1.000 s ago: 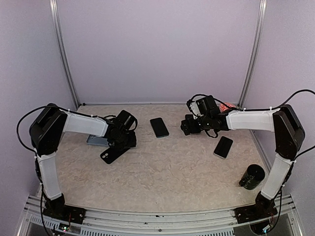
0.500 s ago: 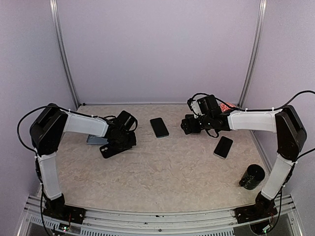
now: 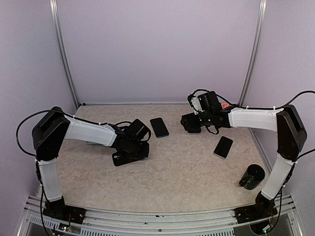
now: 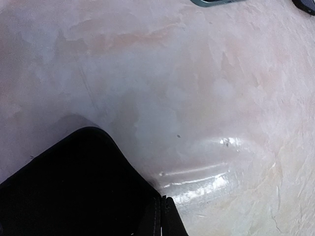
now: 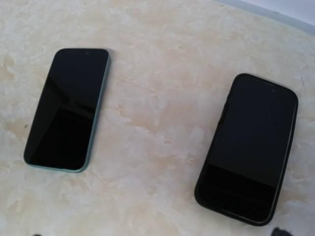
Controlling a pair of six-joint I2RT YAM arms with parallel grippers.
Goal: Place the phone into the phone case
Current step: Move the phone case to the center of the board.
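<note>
A black phone case (image 3: 121, 158) lies on the table. It fills the lower left of the left wrist view (image 4: 74, 191). My left gripper (image 3: 134, 148) is shut on its edge, fingers (image 4: 165, 219) pressed together. A dark phone (image 3: 159, 127) lies mid-table at the back, and another (image 3: 223, 146) to the right. My right gripper (image 3: 190, 123) hovers between them, empty and open. The right wrist view shows a teal-edged phone (image 5: 67, 109) and a black phone (image 5: 248, 147), face up and apart; only its fingertip edges show at the bottom.
A black cylinder (image 3: 252, 177) stands at the front right. A grey-teal flat thing (image 3: 90, 142) lies partly under my left arm, and the mid-table phone's edge shows in the left wrist view (image 4: 216, 2). A red-and-white item (image 3: 227, 106) sits at the back right.
My left gripper has moved right and toward the table's middle, taking the phone case with it. My right gripper has shifted slightly toward the back.
</note>
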